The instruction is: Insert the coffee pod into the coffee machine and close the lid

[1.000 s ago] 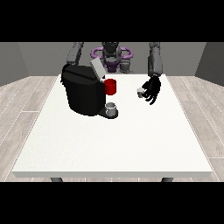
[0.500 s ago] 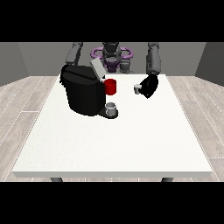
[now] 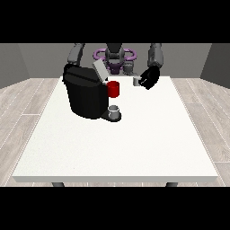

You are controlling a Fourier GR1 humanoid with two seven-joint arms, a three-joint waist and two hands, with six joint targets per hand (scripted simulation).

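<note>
I see the hand at the view's right [image 3: 149,78] raised above the table's [image 3: 134,143] far edge, fingers curled round the small grey coffee pod [image 3: 137,81] — well right of the black coffee machine [image 3: 86,95], whose lid [image 3: 99,71] stands tilted open. The other hand is hidden behind the machine.

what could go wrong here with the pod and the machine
1. The hand at the view's right holds the pod only at its fingertips, above the table; it might slip out.
2. The coffee machine has its lid raised and a red part near the opening; the hand may bump either.
</note>
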